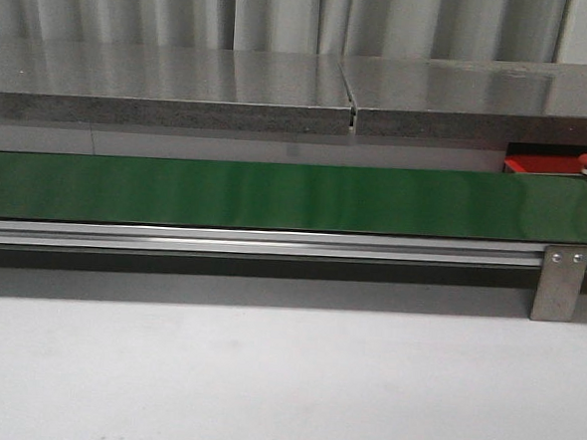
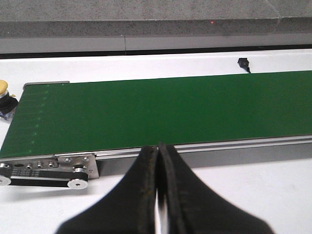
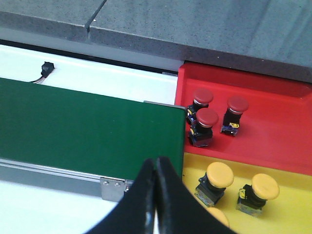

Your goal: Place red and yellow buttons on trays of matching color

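Near field, right wrist view: right gripper [image 3: 157, 195] has its fingers pressed together with nothing between them, poised over the near end of the green belt [image 3: 83, 126]. Left gripper [image 2: 158, 190] likewise pressed together and empty, above the belt's near rail.

Past the right fingers, at about 3 o'clock: yellow tray [image 3: 287, 195] holding two yellow buttons [image 3: 218, 176] in plain sight, plus a third partly hidden by the fingers. Beyond it, at about 1 o'clock, the red tray [image 3: 273, 126] with three red buttons [image 3: 206, 119] standing close together.

Left wrist view: belt surface is bare. One more yellow button [image 2: 4, 97] sits off the belt's end at 9 o'clock, on the white table [image 2: 273, 195].

Front view shows only the belt and, at 3 o'clock far right, a corner of the red tray with one red cap.

Risks, as judged:
- The stray yellow button lies at the edge of the left camera's frame; a reach there could clip the belt's roller end.
- Fingers must part before descent, or they knock the button away.
- Red buttons are crowded; any drop into that tray could topple a neighbour.
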Robot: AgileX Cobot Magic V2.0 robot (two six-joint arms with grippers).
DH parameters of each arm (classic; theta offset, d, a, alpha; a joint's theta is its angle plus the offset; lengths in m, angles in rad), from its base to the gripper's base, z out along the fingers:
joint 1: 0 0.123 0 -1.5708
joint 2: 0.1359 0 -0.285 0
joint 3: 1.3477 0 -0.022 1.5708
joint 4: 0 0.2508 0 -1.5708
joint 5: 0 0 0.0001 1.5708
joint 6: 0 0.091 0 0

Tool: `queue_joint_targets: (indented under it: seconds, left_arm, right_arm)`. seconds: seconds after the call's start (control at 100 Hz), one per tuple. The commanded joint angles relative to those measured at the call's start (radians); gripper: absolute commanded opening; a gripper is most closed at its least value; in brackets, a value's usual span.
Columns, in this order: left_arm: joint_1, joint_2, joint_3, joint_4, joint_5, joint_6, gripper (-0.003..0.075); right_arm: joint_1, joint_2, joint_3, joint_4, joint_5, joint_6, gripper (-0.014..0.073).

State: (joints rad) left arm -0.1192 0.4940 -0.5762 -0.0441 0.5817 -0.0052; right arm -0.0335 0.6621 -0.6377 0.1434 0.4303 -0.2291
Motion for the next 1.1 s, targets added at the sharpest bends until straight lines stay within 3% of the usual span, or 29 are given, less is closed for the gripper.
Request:
queue_joint_targets:
  seconds: [0.0, 0.4, 0.8, 1.09]
  left_arm:
    - [-0.008, 0.004, -0.026, -0.009, -0.073, -0.010, -0.0019]
    - [-0.008, 0.004, -0.026, -0.002, -0.073, -0.010, -0.0019]
    - [-0.004, 0.011, -0.029, 0.003, -0.069, -0.010, -0.0020]
    - [-0.005, 0.180, -0.135, 0.005, -0.073, -0.073, -0.0019]
  right_arm:
    - [0.001, -0.076, 0.025, 0.010, -0.081, -0.007, -0.0068]
    - [0.001, -0.356, 0.163, 0.014, 0.038, -0.007, -0.0068]
    - [0.001, -0.371, 0.170, 0.014, 0.039, -0.007, -0.0068]
    - [0.001, -0.371, 0.169, 0.014, 0.041, -0.007, -0.0068]
